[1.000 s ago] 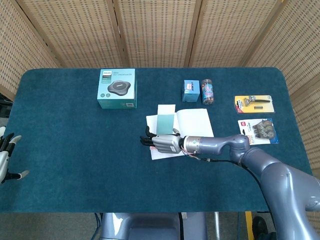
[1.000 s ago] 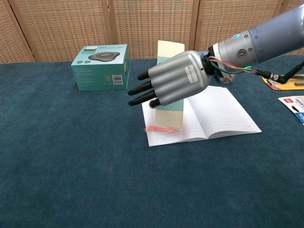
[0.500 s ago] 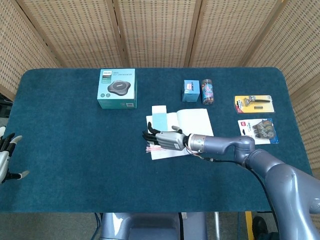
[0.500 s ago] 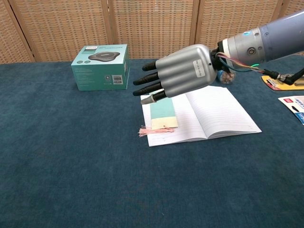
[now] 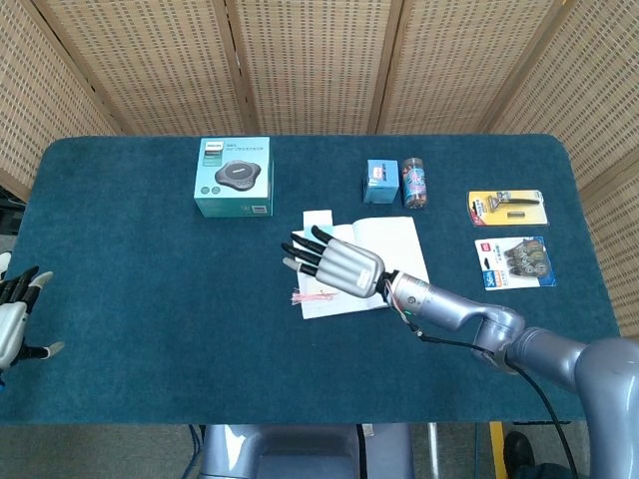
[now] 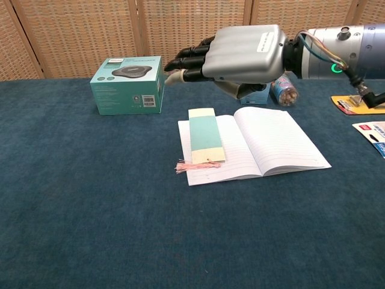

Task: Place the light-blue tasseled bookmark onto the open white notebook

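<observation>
The light-blue bookmark (image 6: 206, 135) lies flat on the left page of the open white notebook (image 6: 274, 141), and its pink tassel (image 6: 187, 167) hangs over the page's left edge. My right hand (image 6: 242, 53) hovers above the notebook's far side, open and holding nothing, clear of the bookmark. In the head view that right hand (image 5: 335, 262) covers most of the bookmark; its tassel (image 5: 308, 296) and far end, the notebook's right page (image 5: 395, 238) and part of the left page show. My left hand (image 5: 14, 321) is at the table's left edge with its fingers apart, holding nothing.
A teal boxed gadget (image 5: 235, 178) stands at the back left. A small blue box (image 5: 380, 182) and a jar (image 5: 414, 183) stand behind the notebook. A razor pack (image 5: 508, 208) and another blister pack (image 5: 515, 259) lie at the right.
The bookmark, held upright a second ago, now lies flat on the left page. My right hand has let go of it and risen above the notebook. The left hand has barely moved.
</observation>
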Motion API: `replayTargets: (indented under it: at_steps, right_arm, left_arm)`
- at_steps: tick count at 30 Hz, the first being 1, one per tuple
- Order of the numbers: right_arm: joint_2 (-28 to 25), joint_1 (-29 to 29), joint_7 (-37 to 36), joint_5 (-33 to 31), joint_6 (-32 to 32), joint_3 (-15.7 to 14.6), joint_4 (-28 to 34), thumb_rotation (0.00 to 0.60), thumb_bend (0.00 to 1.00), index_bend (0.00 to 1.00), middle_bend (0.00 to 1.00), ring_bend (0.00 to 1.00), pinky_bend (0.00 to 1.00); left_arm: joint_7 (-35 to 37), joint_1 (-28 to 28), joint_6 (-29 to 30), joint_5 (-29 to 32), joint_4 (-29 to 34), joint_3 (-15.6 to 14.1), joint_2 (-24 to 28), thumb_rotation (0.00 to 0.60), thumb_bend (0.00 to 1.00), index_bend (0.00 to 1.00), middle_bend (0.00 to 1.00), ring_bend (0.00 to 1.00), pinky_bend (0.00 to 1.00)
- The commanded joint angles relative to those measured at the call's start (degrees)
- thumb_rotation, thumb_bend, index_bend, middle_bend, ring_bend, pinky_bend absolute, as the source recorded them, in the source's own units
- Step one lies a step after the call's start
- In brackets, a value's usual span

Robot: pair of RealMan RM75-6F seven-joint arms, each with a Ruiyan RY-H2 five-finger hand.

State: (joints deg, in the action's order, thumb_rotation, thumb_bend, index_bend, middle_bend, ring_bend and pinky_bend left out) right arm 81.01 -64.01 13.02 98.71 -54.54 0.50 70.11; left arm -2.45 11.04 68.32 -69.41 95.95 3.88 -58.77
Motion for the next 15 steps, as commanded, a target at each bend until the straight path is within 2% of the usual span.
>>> replayTargets:
  at_steps: [1, 4, 8, 10, 15]
  right_arm:
    - [-0.7, 1.4, -2.5, -12.4, 8.2, 5.4, 8.7, 0.6, 1.0, 0.0, 0.0, 0.0, 0.19]
    - [0.8, 0.2, 1.5, -18.6, 12.2, 7.6, 9.6, 0.6, 1.0, 0.0, 0.0, 0.0, 0.18]
    - [2.9, -0.7, 6.7, -22.9, 13.7, 8.6, 9.1, 0.6, 1.0, 0.0, 0.0, 0.0, 0.19]
    - [4.2, -1.4, 9.7, -24.6, 14.5, 8.6, 8.4, 0.6, 1.0, 0.0, 0.0, 0.0, 0.19]
    - [8.1, -3.5, 20.1, -27.9, 16.8, 6.5, 5.3, 0.6, 1.0, 0.0, 0.0, 0.0, 0.19]
  left_arm:
    - [-0.2, 0.0, 0.2, -0.1, 0.1, 0.0, 0.0, 0.6, 0.0, 0.0, 0.0, 0.0, 0.0]
    - [-0.3, 0.0, 0.3, -0.2, 0.2, -0.1, 0.0, 0.6, 0.0, 0.0, 0.0, 0.0, 0.0]
    - [-0.1, 0.0, 0.2, -0.1, 0.2, -0.1, 0.1, 0.6, 0.0, 0.0, 0.0, 0.0, 0.0]
    - [0.1, 0.0, 0.2, 0.0, 0.0, -0.1, 0.1, 0.6, 0.0, 0.0, 0.0, 0.0, 0.0]
    - [1.1, 0.0, -0.1, 0.2, -0.3, 0.0, 0.2, 0.6, 0.0, 0.0, 0.0, 0.0, 0.0]
